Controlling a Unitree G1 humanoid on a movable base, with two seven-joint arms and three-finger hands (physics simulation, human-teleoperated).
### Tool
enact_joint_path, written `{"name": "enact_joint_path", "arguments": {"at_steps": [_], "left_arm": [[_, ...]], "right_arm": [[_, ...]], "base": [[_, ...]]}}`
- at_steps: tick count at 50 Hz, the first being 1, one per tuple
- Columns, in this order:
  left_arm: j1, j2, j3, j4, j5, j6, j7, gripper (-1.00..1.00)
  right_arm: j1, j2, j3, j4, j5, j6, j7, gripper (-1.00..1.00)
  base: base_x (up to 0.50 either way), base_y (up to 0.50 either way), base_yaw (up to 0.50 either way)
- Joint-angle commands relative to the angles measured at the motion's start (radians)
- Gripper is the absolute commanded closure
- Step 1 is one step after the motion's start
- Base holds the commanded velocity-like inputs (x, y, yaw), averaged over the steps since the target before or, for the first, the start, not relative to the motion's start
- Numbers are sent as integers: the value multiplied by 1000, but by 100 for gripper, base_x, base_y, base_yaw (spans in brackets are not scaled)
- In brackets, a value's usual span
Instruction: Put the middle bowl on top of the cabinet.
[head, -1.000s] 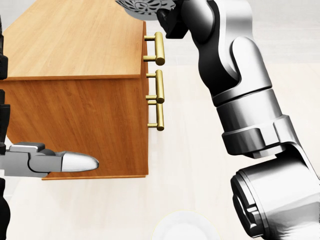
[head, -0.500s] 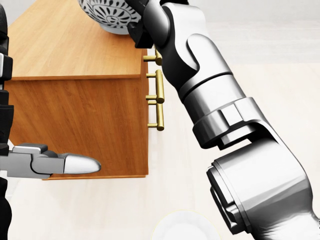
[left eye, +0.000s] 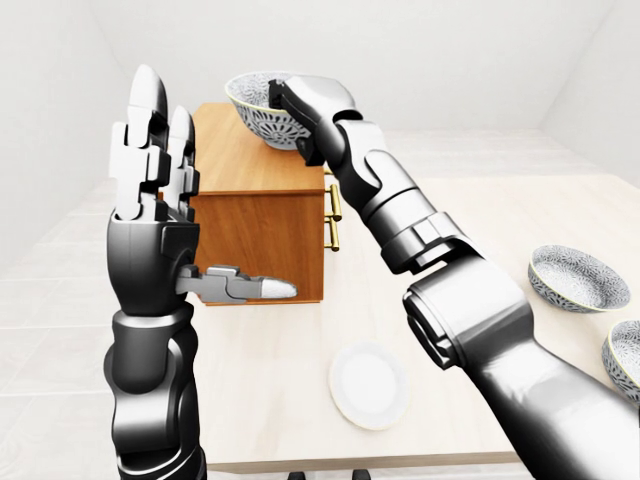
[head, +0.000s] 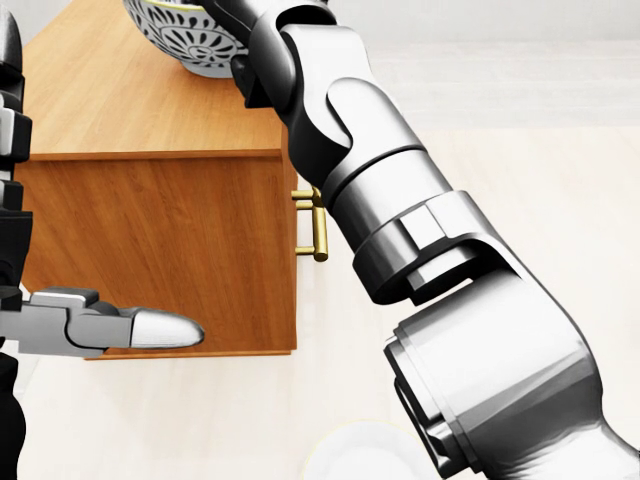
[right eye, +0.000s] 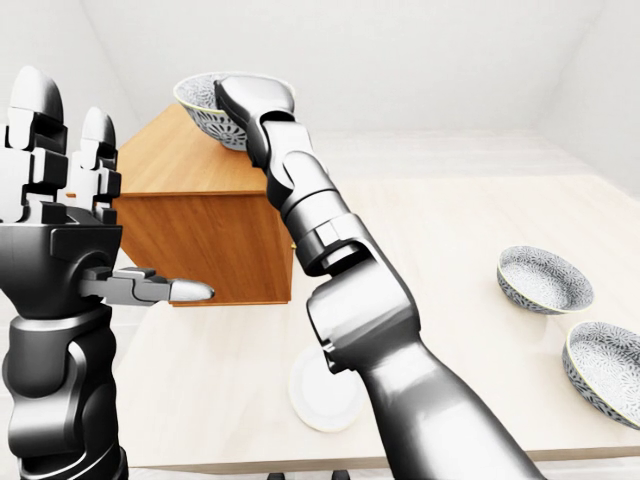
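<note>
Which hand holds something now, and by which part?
The right hand holds the patterned bowl by its rim, over the cabinet. The left hand is open and empty.

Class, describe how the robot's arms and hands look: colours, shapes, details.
The left arm is black and the right arm is glossy black and silver, in rounded, ringed segments. The left hand has blocky knuckles and smooth, bullet-tipped black fingers, with a silver-grey thumb. No cables or markings show.

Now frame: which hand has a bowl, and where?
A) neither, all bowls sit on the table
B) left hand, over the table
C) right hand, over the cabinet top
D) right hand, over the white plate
C: the right hand grips the rim of the patterned bowl over the top of the cabinet, while the left hand is raised, open and empty.
</note>
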Motion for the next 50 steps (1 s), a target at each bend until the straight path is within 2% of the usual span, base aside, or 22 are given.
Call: {"name": "enact_joint_path", "arguments": {"at_steps": [1, 7, 12, 13, 14, 17, 18, 19, 25, 32, 34, 37, 43, 50], "left_arm": [[0, 2, -5, 6, 8, 0, -1, -100], [-2, 2, -1, 7, 10, 0, -1, -100], [0, -1, -3, 8, 8, 0, -3, -100], [0, -1, -2, 8, 8, 0, -3, -100], [0, -2, -2, 8, 7, 0, -4, -100], [0, -2, -2, 8, 7, 0, -4, -100], [-1, -3, -2, 8, 7, 0, -4, -100], [-1, -2, -3, 6, 8, 0, -3, -100], [-2, -2, -1, 11, 7, 0, -3, -100], [-4, -2, -2, 14, 7, 0, -3, -100], [0, -3, -1, 18, 6, 0, -5, -100], [-4, -2, 0, 21, 5, 0, -5, -100], [-2, -3, 1, 25, 5, 0, -5, -100], [-2, -2, -2, 21, 6, 0, -5, -100]], "right_arm": [[16, 40, -20, 39, 64, 0, -43, 100], [20, 40, -17, 45, 66, -8, -42, 100], [20, 48, -18, 24, 70, 0, -34, 100], [20, 48, -17, 25, 69, 0, -35, 73], [19, 48, -17, 24, 69, 0, -35, 60], [25, 52, -12, 19, 68, -2, -26, 44], [27, 54, -10, 18, 66, -2, -25, 25], [25, 54, -10, 15, 65, 0, -21, -15], [21, 57, -8, 16, 63, -3, -16, -36], [20, 62, -8, 13, 62, -2, -10, -73], [17, 60, -10, 11, 63, -2, -7, -76], [21, 60, -7, -4, 59, 0, 3, -90], [49, 49, -3, -94, 48, 0, 39, -89], [148, 33, 2, -284, 23, 0, 110, -94]], "base": [[0, 0, 0], [0, 0, 0], [0, 0, 0], [0, 0, 0], [0, 0, 0], [0, 0, 0], [0, 0, 0], [0, 0, 0], [0, 0, 0], [0, 0, 0], [0, 0, 0], [0, 0, 0], [0, 0, 0], [0, 0, 0]]}}
